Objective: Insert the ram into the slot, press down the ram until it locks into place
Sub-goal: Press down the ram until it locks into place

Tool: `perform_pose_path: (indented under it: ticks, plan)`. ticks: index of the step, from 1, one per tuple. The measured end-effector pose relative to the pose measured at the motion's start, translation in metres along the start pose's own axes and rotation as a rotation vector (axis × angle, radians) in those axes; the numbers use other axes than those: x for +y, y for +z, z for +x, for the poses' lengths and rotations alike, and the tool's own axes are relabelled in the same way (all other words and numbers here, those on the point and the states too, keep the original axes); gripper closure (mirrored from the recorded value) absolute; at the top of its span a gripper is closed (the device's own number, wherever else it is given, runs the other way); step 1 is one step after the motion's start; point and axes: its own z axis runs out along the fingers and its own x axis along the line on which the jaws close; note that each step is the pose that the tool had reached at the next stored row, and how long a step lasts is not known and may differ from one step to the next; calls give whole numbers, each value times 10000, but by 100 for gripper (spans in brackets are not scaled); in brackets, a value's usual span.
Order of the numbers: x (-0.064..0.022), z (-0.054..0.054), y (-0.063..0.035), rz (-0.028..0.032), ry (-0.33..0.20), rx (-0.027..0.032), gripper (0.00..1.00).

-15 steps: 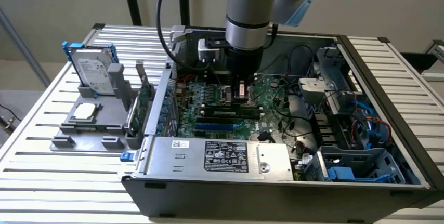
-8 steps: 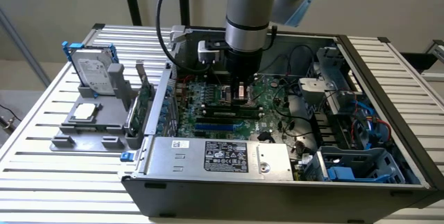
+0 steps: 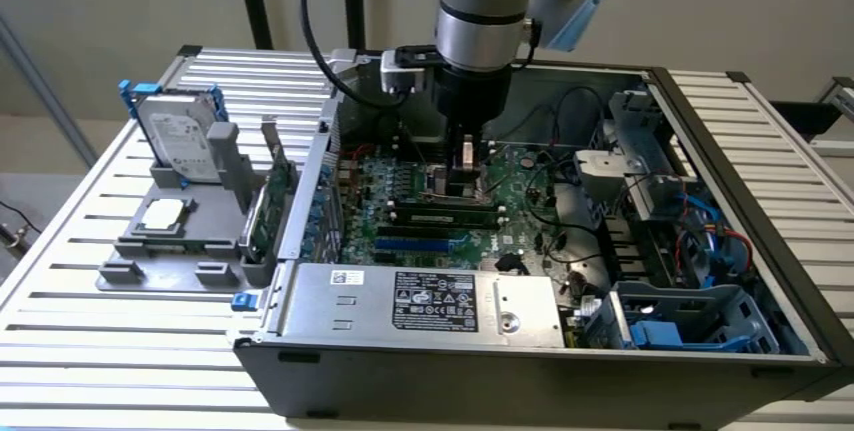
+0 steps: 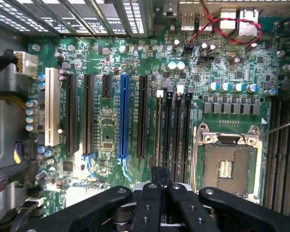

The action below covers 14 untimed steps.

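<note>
Green mobo, blue slot, black gripper, white slot.

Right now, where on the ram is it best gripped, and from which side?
Grip the ram mid-length on its upper long edge, coming straight down from above. It appears to stand on edge among the black slots, so its two flat faces are open to a pinch while its lower edge is buried.
</note>
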Motion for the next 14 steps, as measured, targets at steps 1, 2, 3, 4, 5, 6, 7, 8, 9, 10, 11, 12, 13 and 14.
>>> perform_pose_path:
  ticks: [1, 2, 3, 4, 5, 6, 7, 8, 9, 10, 11, 12, 13, 14]
  plan:
    - [0, 0, -1, 1, 1, -5, 89]
    - [0, 0, 0, -1, 2, -10, 89]
    - [0, 0, 0, -2, 2, -10, 89]
    - [0, 0, 0, -2, 2, -10, 89]
    - [0, 0, -1, -3, 1, -9, 89]
    - [0, 1, -1, -3, 1, -9, 89]
    - [0, 1, -1, -3, 1, -8, 89]
    - [0, 1, -1, -3, 2, -9, 89]
    - [0, 1, -1, -3, 2, -8, 89]
    - [0, 2, -1, -3, 2, -8, 89]
    - [0, 2, -1, -3, 3, -8, 89]
    - [0, 2, -1, -3, 2, -9, 89]
    - [0, 2, -1, -3, 3, -8, 89]
    - [0, 2, -1, -3, 2, -8, 89]
